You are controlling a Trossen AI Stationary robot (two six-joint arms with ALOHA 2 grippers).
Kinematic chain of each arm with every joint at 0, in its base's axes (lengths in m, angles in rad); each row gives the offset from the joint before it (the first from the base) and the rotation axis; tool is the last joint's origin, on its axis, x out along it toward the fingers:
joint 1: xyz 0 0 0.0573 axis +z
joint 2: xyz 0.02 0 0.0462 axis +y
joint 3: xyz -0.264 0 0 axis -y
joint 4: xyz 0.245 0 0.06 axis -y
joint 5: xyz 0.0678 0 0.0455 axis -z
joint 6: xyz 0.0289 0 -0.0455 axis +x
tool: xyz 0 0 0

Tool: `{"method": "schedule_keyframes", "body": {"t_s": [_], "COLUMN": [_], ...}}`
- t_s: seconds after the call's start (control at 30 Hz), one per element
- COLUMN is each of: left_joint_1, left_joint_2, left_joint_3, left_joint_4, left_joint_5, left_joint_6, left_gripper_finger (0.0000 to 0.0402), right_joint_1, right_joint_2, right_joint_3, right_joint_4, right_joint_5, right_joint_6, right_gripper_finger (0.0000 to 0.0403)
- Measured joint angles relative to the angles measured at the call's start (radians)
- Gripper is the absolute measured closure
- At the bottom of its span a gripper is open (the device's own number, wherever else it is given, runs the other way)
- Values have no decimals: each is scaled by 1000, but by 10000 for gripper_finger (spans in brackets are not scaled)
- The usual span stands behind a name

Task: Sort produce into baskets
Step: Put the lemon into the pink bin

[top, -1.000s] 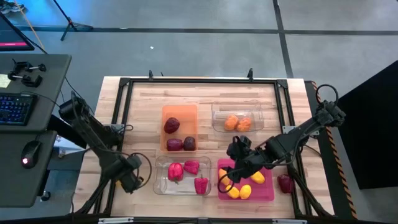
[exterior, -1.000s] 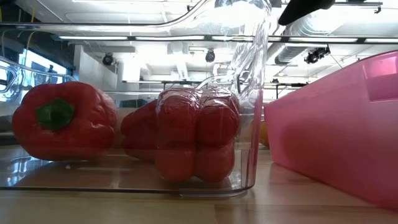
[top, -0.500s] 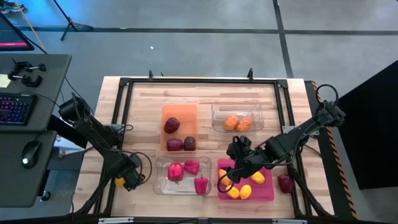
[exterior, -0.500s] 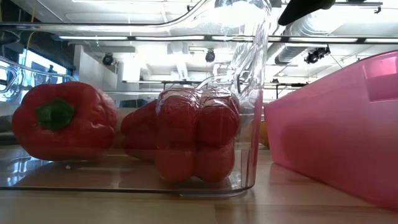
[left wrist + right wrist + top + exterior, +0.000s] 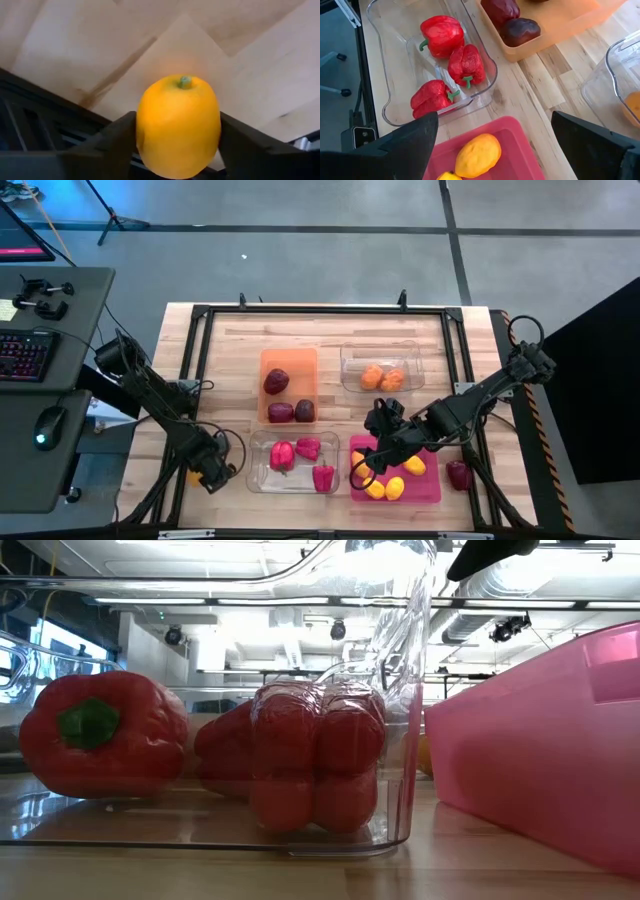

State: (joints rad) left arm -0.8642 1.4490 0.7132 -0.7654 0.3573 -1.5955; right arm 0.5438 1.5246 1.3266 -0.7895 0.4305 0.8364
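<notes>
My left gripper (image 5: 207,467) is at the table's near left corner, shut on a yellow lemon (image 5: 178,132); a bit of the lemon's yellow also shows in the high view (image 5: 192,477). My right gripper (image 5: 368,470) hangs open and empty over the left end of the magenta-pink tray (image 5: 428,492), which holds several lemons (image 5: 385,488). The near clear tray (image 5: 256,480) holds three red peppers (image 5: 298,455). The orange tray (image 5: 290,362) holds three maroon fruits (image 5: 277,381). The far clear tray (image 5: 350,358) holds orange fruits (image 5: 382,378). One maroon fruit (image 5: 458,474) lies on the table, right of the pink tray. My left gripper pinches the lemon's two opposite sides (image 5: 142,135) between its two fingers (image 5: 116,142), coming from above. The lemon's green stem end (image 5: 185,81) is in plain sight between them. I cannot tell whether the lemon is clear of the table.
A black frame rail (image 5: 190,380) runs along the table's left edge, close to my left gripper, and another rail (image 5: 480,470) runs along the right edge. Bare wood lies across the far part of the table (image 5: 320,330).
My left gripper has shifted a little at the table's near left corner, and the lemon's yellow now shows beside it in the high view. My right gripper has kept still over the pink tray.
</notes>
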Motion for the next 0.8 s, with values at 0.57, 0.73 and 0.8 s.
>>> {"method": "schedule_keyframes", "body": {"t_s": [0.57, 0.73, 0.8], "left_joint_1": [38, 89, 151], "left_joint_2": [-398, -434, -409], "left_joint_3": [358, 435, 435], "left_joint_4": [16, 130, 189], "left_joint_5": [-581, -919, -915], "left_joint_6": [163, 404, 491], "left_gripper_finger": [197, 193, 195], "right_joint_1": [7, 52, 80], "right_joint_2": [-23, -54, -76], "right_joint_3": [0, 0, 0], "right_joint_4": [-7, 1, 2], "right_joint_5": [-49, -49, -34], "right_joint_6": [24, 27, 27], "right_gripper_finger": [24, 24, 24]}}
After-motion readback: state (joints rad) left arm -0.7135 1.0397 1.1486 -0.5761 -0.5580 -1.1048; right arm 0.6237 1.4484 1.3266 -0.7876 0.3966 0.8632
